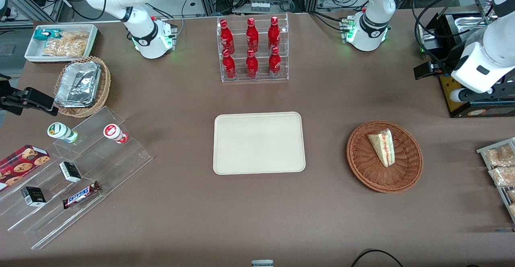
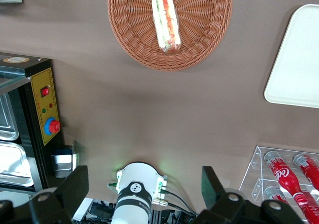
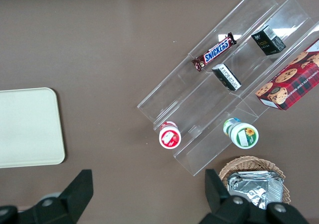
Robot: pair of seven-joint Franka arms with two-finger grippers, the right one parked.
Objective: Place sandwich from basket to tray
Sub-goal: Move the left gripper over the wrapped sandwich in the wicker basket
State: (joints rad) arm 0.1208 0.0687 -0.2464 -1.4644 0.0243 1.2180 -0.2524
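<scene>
Nothing done yet — the sandwich [image 1: 382, 146] lies in the basket [image 1: 406, 170]; the tray [image 1: 258, 143] is bare; the gripper [image 2: 144, 189] hangs high, fingers spread, holding nothing.

Bright, even overhead light, soft shadows on the table [image 1: 322, 218], all views sharp.

SNICKERS on candy bar [image 1: 81, 195] | CHOCOLATE CHIP on cookie box [image 3: 291, 82]
</scene>
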